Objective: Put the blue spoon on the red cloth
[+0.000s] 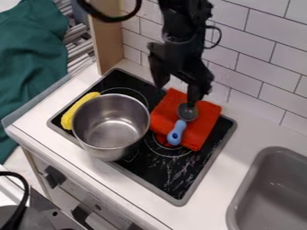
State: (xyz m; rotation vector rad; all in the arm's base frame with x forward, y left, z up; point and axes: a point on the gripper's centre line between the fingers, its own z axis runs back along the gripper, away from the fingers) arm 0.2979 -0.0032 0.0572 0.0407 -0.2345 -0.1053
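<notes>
The black gripper (176,93) hangs over the back edge of the stove with its two fingers spread apart. Its right finger ends just at the upper end of the spoon, while the left one is off to the side, by the left edge of the red cloth. The spoon, with a blue handle (176,133) and a dark grey bowl, lies on the red cloth (207,117), its bowl toward the wall and its handle toward the front. Under it, the folded cloth covers the back right part of the black stove top. Nothing is held between the fingers.
A large metal pot (111,123) stands left of the cloth, with a yellow corn cob (76,109) beside its back left side. The grey sink (240,197) is at the lower right, and a tiled wall (258,67) rises behind.
</notes>
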